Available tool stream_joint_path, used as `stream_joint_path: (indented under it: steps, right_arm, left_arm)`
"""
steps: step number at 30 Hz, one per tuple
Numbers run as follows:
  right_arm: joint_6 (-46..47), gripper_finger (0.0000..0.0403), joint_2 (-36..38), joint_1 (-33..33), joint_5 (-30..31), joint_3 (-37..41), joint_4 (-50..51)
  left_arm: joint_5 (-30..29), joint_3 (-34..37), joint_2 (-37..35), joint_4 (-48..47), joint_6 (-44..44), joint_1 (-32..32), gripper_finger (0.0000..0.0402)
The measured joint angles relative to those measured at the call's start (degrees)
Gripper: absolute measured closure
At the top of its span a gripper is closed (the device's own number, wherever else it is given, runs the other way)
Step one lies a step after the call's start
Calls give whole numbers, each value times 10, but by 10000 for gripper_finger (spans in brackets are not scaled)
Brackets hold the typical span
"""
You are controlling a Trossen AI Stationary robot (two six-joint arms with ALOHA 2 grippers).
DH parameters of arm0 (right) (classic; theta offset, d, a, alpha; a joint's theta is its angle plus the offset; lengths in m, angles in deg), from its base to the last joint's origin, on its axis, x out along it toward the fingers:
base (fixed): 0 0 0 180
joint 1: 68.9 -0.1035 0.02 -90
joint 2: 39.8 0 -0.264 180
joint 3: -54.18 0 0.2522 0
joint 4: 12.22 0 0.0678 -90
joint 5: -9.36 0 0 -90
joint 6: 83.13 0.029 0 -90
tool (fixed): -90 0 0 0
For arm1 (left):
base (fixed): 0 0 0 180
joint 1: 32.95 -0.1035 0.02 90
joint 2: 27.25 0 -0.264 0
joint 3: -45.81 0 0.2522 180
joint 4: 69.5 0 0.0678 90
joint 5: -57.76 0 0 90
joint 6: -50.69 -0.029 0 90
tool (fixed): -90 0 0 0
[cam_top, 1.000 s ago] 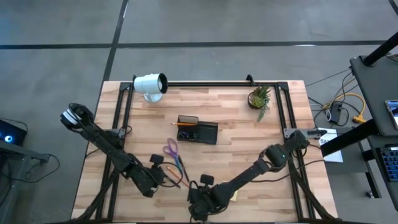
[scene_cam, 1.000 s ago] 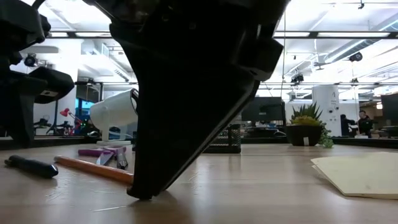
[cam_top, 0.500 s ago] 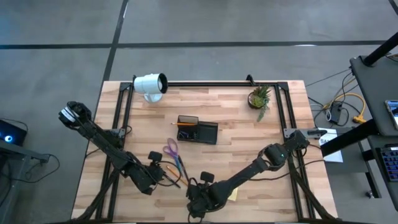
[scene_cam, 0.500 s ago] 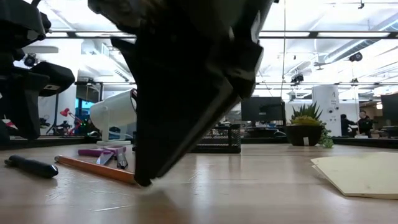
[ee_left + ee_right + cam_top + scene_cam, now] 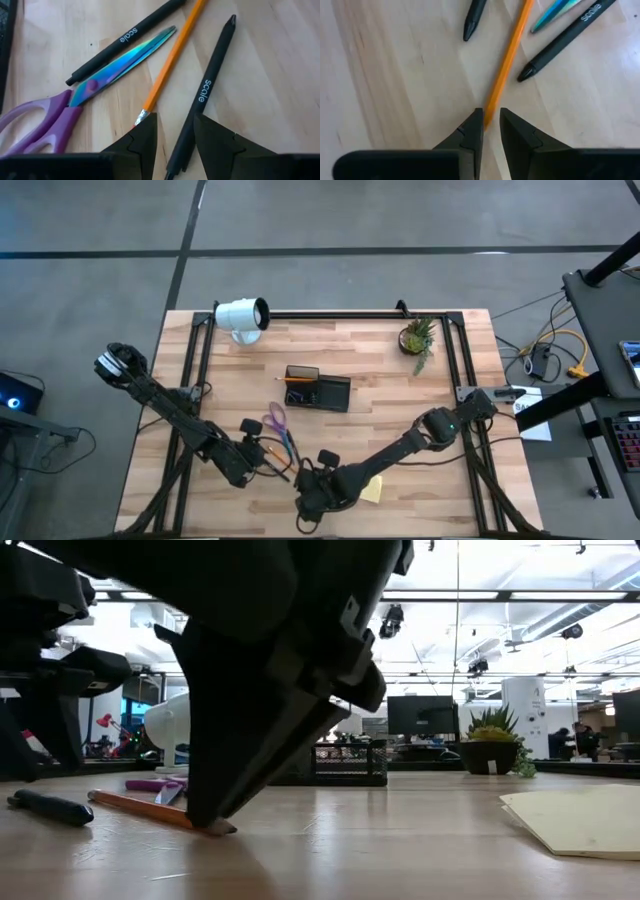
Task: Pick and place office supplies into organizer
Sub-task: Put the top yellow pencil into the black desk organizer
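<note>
- Step in hand: picking the orange pencil [image 5: 506, 70] off the table [image 5: 440, 410]. Nothing from this pile is in the organizer [image 5: 318, 390] yet, as far as I can see.
- My right gripper [image 5: 490, 131] is down at the table surface near the front edge, fingers a narrow gap apart and straddling one end of the pencil. I judge it is not clamped yet; the pencil lies flat on the wood in the low view.
- My left gripper [image 5: 175, 135] sits just beside the same pile, towards the left edge, fingers apart, with a black pen [image 5: 200, 97] running into the gap. I can't tell if it touches the pen; nothing is lifted.
- Pile near the front edge: scissors [image 5: 85, 95] with purple handles, a second black pen [image 5: 125, 40], the pencil crossing between them. All close together, some touching.
- Yellow sticky pad [image 5: 371, 490] lies beside the right arm, near the front edge, not picked.
- Organizer stands mid-table, close behind the pile, towards the back edge.
- Next move, my call: close the right fingers fully on the pencil, lift straight up so it doesn't drag the pens, carry it back to the organizer and drop it into a compartment.
- Risk: gripping the very end may let the pencil pivot or slip. Both arms are crowded over one pile, so I'd hold the left one off.
</note>
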Motion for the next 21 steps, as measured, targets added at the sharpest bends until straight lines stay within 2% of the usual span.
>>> stream_joint_path:
  steps: [5, 13, 21]
  right_arm:
    - [0, 349, 0, 0, -23, 13, -7]
    - [-1, 349, 1, 0, -25, 11, 0]
    - [-1, 349, 0, -3, -28, -12, 50]
  left_arm:
    - [0, 0, 0, -4, -19, -5, 288]
    - [1, 1, -4, -31, -31, -10, 288]
    - [2, 1, -28, -30, -37, -17, 288]
